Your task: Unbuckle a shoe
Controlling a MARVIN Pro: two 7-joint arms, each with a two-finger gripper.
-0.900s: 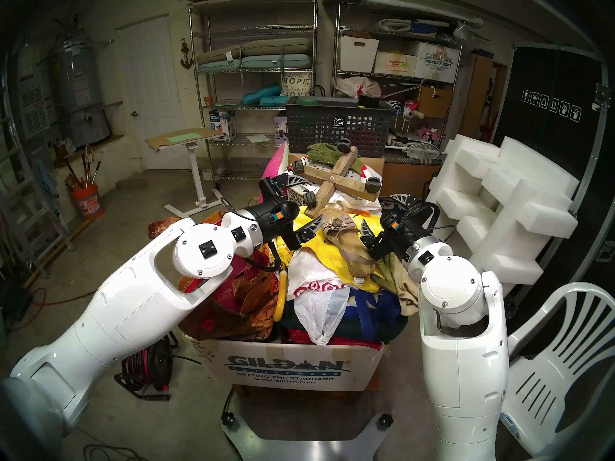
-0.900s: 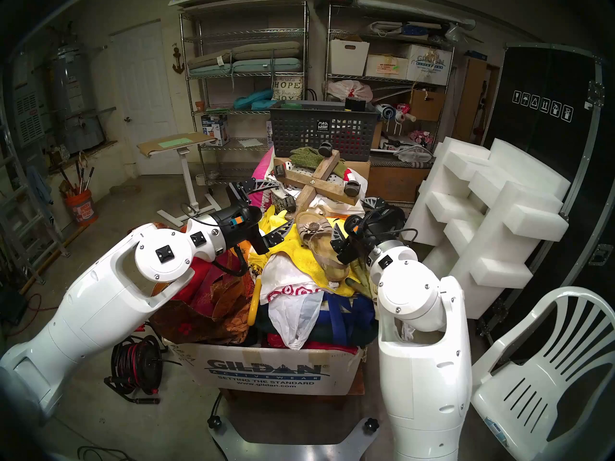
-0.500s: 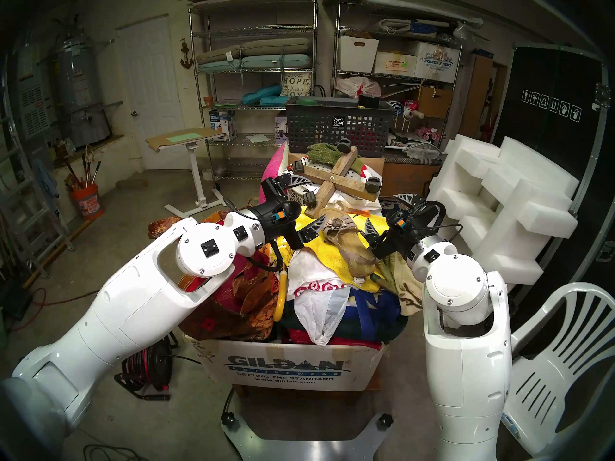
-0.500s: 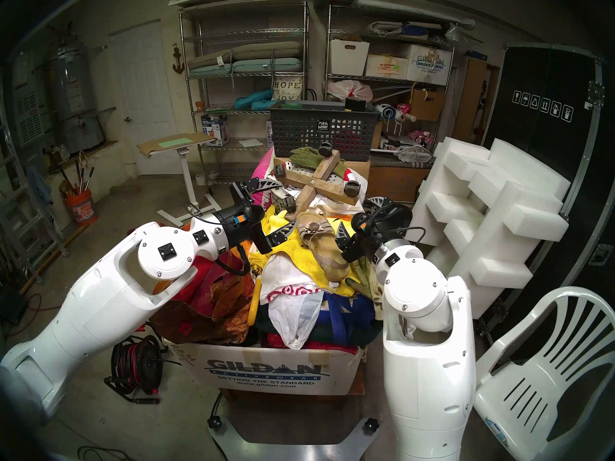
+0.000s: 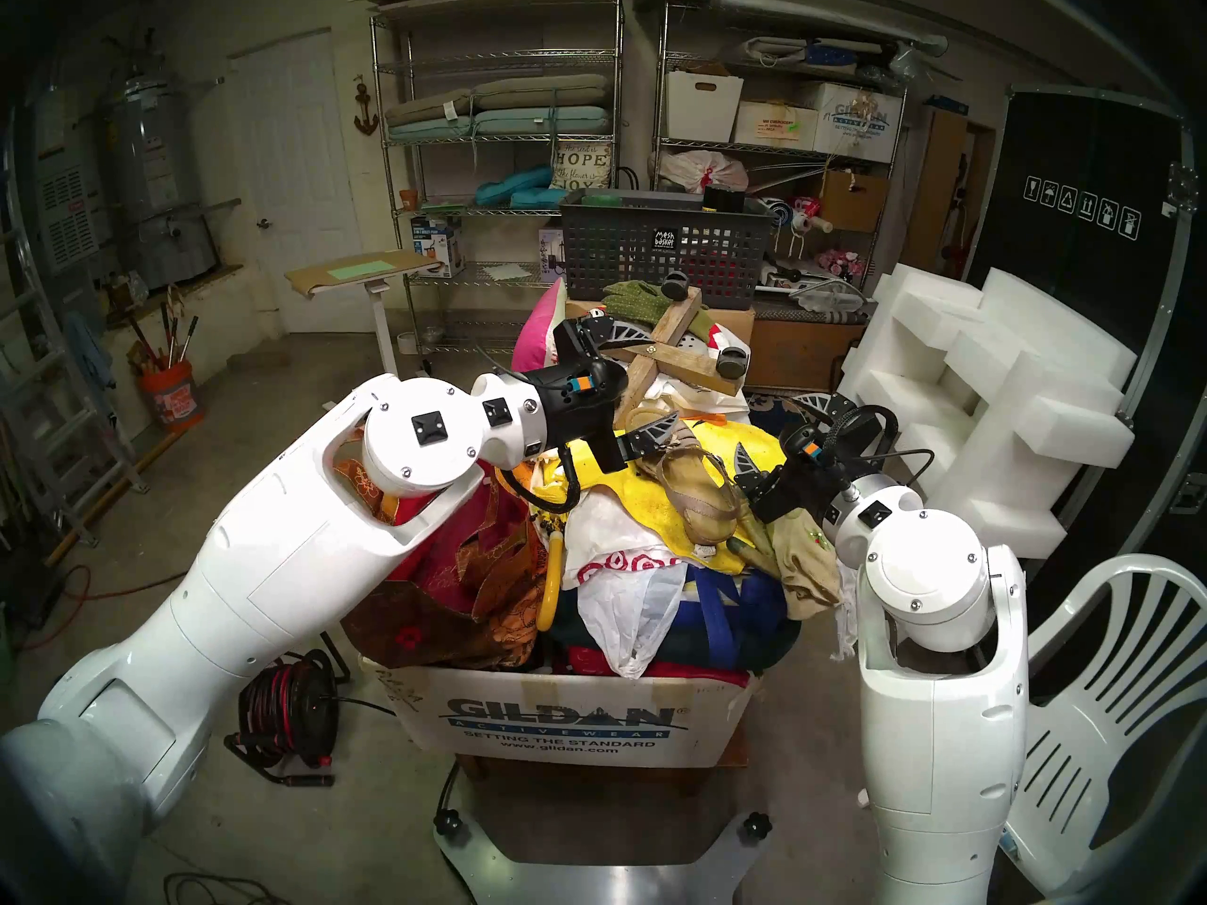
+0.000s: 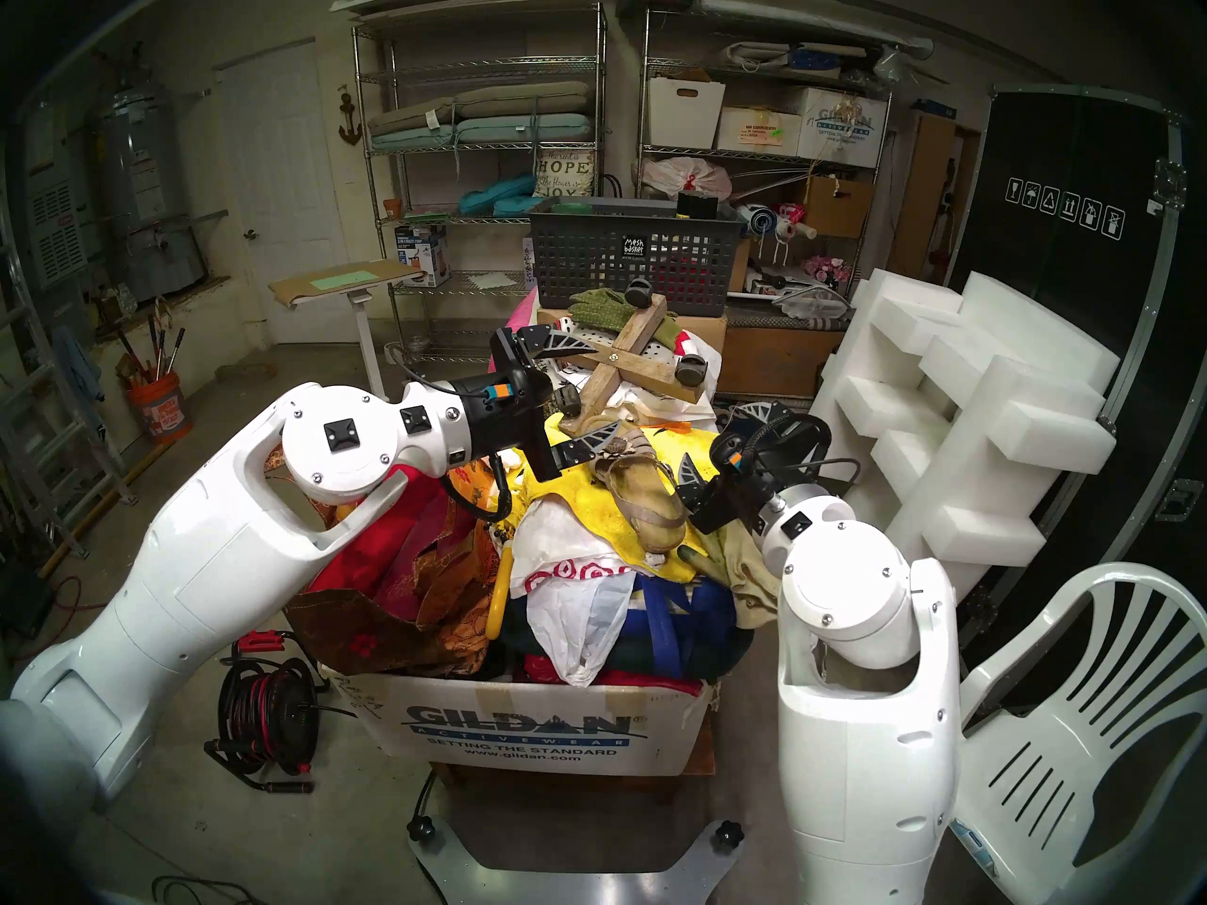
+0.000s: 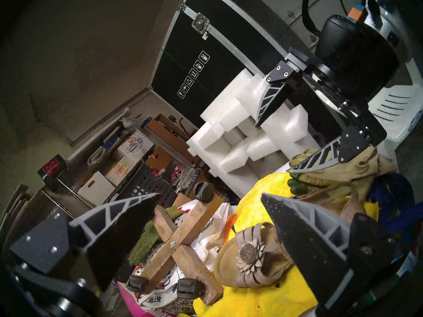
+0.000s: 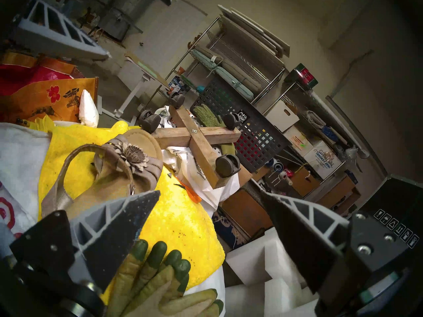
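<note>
The shoe (image 5: 702, 502), a tan strappy sandal with a brown-and-cream flower (image 7: 249, 256), lies on a yellow towel (image 5: 627, 512) atop the piled box. Its thin ankle strap arches up, and a small metal buckle (image 8: 132, 191) shows on it. My left gripper (image 5: 663, 380) is open; one finger reaches over the sandal's toe and the other is above the wooden cross. Whether it touches the shoe I cannot tell. My right gripper (image 5: 771, 424) is open just right of the sandal's heel, above the tan gloves (image 8: 148, 275) with green fingertips. Neither gripper holds anything.
A wooden cross on casters (image 5: 673, 355) lies just behind the shoe, with a grey mesh basket (image 5: 659, 250) beyond it. White foam blocks (image 5: 966, 414) stand at the right, a white plastic chair (image 5: 1110, 688) by my right arm. Bags and cloths fill the Gildan box (image 5: 575, 721).
My left arm has moved forward and to the right, bringing one finger over the sandal's toe. My right arm has drawn back to the right. Both grippers stay open.
</note>
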